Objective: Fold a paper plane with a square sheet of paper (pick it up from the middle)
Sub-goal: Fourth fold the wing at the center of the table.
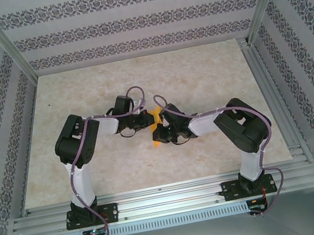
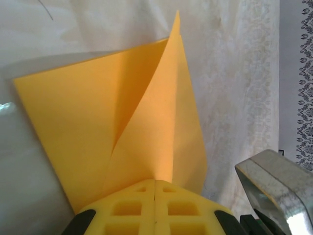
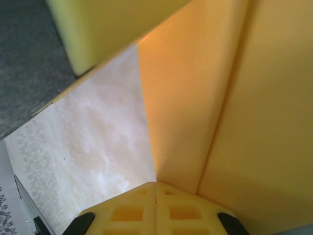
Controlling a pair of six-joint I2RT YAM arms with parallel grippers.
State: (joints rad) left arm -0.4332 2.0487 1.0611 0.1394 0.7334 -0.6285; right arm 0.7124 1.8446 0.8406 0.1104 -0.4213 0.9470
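The orange-yellow square sheet of paper rests between the two grippers on the table, bent along a centre crease, with one flap standing up to a point. My left gripper is shut on its near edge at the crease. My right gripper is shut on the sheet from the other side, beside a fold line. In the top view the sheet peeks out between the left gripper and the right gripper. A slim dart-shaped paper plane is out of view.
The marble-patterned table lies under both arms, inside patterned walls. A metal rail runs along the near edge. In the left wrist view a grey metal part sits at the lower right. The left gripper's yellow finger crosses the top of the right wrist view.
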